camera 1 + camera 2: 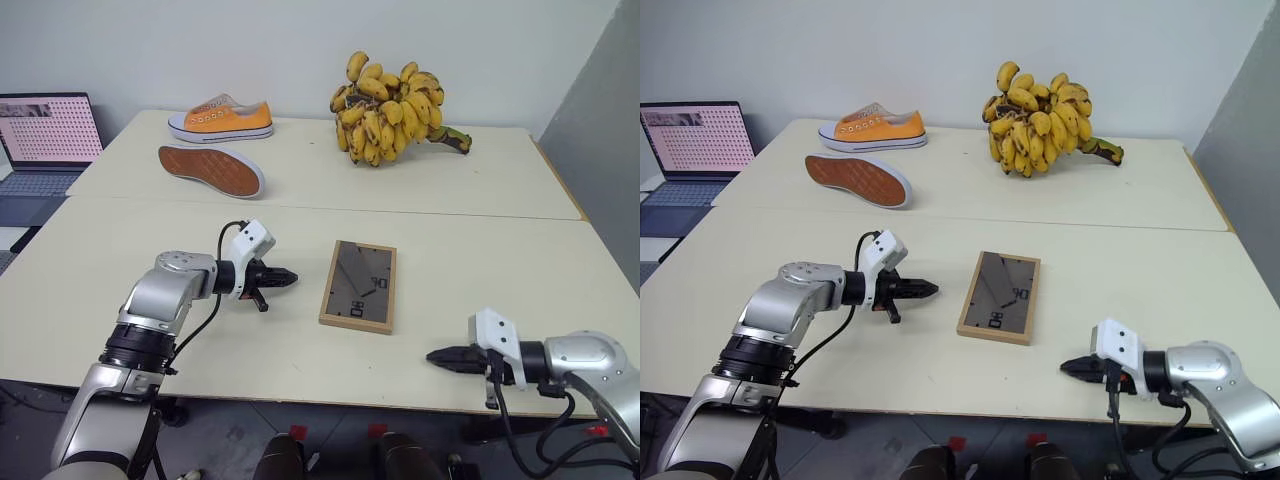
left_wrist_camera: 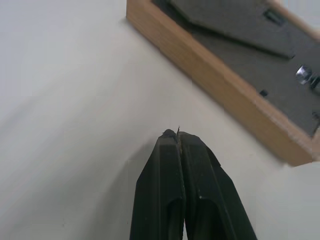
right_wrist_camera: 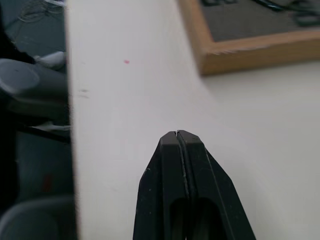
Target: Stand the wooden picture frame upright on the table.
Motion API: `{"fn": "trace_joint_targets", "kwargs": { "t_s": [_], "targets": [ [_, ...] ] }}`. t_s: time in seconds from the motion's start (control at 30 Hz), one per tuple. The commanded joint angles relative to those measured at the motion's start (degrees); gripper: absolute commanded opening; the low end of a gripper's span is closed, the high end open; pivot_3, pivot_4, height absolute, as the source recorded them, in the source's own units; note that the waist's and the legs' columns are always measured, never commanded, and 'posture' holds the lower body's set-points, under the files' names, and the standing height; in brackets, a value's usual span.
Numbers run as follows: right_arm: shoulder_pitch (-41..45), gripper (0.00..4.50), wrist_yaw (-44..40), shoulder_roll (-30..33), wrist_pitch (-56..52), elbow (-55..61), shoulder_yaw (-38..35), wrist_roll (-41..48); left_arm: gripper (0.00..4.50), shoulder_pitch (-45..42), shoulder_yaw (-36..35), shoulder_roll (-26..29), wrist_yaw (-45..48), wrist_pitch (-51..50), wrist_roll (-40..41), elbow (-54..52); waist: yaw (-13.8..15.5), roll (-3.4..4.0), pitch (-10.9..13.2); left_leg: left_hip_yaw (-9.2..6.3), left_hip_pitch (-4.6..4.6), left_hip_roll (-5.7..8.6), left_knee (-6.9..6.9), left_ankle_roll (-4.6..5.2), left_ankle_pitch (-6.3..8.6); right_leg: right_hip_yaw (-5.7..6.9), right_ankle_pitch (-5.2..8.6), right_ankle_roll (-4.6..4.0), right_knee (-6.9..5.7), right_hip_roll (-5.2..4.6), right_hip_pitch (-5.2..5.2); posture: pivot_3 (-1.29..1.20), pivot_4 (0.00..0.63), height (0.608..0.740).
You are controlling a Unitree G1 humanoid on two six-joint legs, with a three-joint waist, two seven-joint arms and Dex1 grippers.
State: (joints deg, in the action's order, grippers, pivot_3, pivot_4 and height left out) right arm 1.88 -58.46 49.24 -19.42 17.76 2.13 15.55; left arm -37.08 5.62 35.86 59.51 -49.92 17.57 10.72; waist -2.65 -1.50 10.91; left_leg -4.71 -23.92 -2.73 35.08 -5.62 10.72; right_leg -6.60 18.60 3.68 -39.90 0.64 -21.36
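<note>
The wooden picture frame lies flat, dark side up, mid-table. The left gripper at its 9 o'clock and the right gripper at its 5 o'clock are both pinched tight, holding nothing.

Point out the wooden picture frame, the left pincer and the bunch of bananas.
wooden picture frame (image 1: 359, 286), left eye view, on its dark grey back board.
left pincer (image 1: 289, 278), left eye view, at its shut fingertips.
bunch of bananas (image 1: 388, 109), left eye view, mid-bunch.
</note>
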Motion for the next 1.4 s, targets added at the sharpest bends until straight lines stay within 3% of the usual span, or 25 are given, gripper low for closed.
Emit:
{"fn": "trace_joint_targets", "kwargs": {
  "t_s": [0.03, 0.17, 0.23, 0.33, 0.77, 1.03, 1.4],
  "targets": [
    [9.82, 0.00, 13.74, -5.00, 4.50, -10.70, 0.32, -10.42, 0.06, -4.96, -7.04, -5.37, -7.62, -18.90, 5.96, 0.64, -0.35, -0.04, 0.01, 0.00, 0.01, 0.01, 0.00, 0.00, 0.00, 0.00, 0.00, 0.00, 0.01, -0.01, 0.01, 0.00, 0.150, 0.740],
    [14.27, 0.00, 21.26, -9.56, 9.65, -17.00, 2.47, -17.21, 0.06, -8.42, -14.79, -9.93, -15.74, -30.71, 7.23, 5.98, -0.53, -0.03, 0.01, -0.08, -0.05, 0.01, 0.02, 0.00, -0.01, 0.06, -0.01, -0.03, -0.05, 0.00, -0.05, 0.00, 0.150, 0.740],
    [15.62, 0.00, 23.56, -11.64, 10.62, -18.84, 3.02, -18.76, 0.06, -7.75, -14.58, -10.13, -17.39, -31.56, 7.33, 5.30, -0.65, -0.03, 0.01, -0.07, -0.04, 0.02, -0.07, 0.00, 0.00, 0.05, -0.08, -0.29, -0.04, -0.01, -0.06, 0.00, 0.150, 0.740],
    [16.84, 0.00, 26.05, -14.88, 10.51, -20.70, 3.51, -19.87, 0.50, -6.38, -12.12, -9.01, -16.67, -32.56, 8.68, 3.36, -0.70, -0.02, 0.01, -0.04, -0.08, 0.02, -0.14, -0.02, -0.01, 0.03, -0.07, -0.34, -0.04, -0.04, -0.13, 0.00, 0.150, 0.740],
    [14.46, 0.00, 27.81, -18.00, 11.70, -20.61, 6.23, -23.44, 3.46, -7.94, -4.08, -1.13, -6.01, -38.03, 18.07, 3.95, -0.69, -0.02, 0.01, -0.05, 0.03, 0.04, -0.11, -0.06, -0.03, 0.06, -0.09, -0.30, -0.10, -0.06, -0.03, 0.00, 0.150, 0.740],
    [14.33, 0.00, 27.50, -22.22, 9.93, -18.68, 11.19, -25.62, 3.46, -8.08, -0.30, -2.82, -4.98, -34.93, 18.22, 7.25, -0.95, 0.00, -0.01, -0.06, 0.07, 0.02, -0.11, -0.06, -0.03, 0.05, -0.08, -0.30, -0.11, -0.03, -0.02, 0.00, 0.150, 0.740],
    [18.51, 0.00, 28.44, -30.27, 4.70, -17.16, 13.93, -26.41, 3.46, -9.60, -1.36, -5.39, -6.25, -33.18, 17.87, 11.09, -1.11, 0.01, -0.03, -0.08, 0.09, 0.00, -0.11, -0.06, -0.03, 0.06, -0.08, -0.31, -0.13, -0.01, -0.02, 0.00, 0.150, 0.740]
  ]
}}
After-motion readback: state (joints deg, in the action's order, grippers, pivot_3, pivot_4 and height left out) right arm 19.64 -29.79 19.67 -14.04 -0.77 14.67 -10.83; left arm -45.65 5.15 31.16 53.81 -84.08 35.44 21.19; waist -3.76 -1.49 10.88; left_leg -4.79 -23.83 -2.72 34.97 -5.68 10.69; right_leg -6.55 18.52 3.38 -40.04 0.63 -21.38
